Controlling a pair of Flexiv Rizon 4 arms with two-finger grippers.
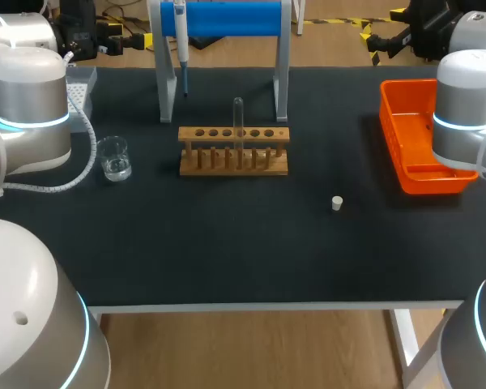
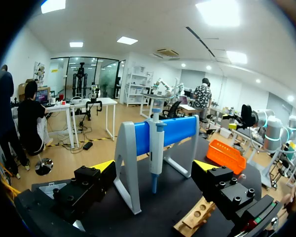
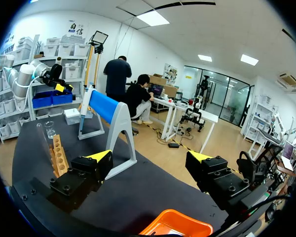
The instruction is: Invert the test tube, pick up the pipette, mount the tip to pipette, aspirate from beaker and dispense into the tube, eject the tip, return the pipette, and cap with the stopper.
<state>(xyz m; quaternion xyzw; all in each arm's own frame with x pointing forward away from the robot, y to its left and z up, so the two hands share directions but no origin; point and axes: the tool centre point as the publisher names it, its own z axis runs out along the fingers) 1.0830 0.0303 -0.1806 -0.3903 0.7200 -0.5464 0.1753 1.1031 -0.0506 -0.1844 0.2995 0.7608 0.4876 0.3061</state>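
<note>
1. Head view: nothing's been started by the look of it. The test tube [image 1: 238, 123] stands upright in the wooden rack [image 1: 233, 154] mid-table. I'd guess it's closed end up, since it needs flipping first, but I can't really tell. The pipette [image 1: 181, 39] hangs on the blue stand [image 1: 227, 18] behind the rack, which makes it easy to grab from the front. The beaker [image 1: 113, 157] sits left of the rack, and the stopper [image 1: 337, 203] is on the mat to the right. The orange tray [image 1: 417, 134] is further right, presumably for the ejected tip. Both arms sit at the sides, claws in shot at the top corners here.
2. Left wrist view: the left gripper [image 2: 154, 167] has its fingers wide apart and holds nothing. It looks straight at the pipette hanging ahead of it, so that's likely its job.
3. Right wrist view: the right gripper [image 3: 150, 157] is also spread open and empty, hanging over the tray's corner. The rack and tube are well off to one side.
</note>
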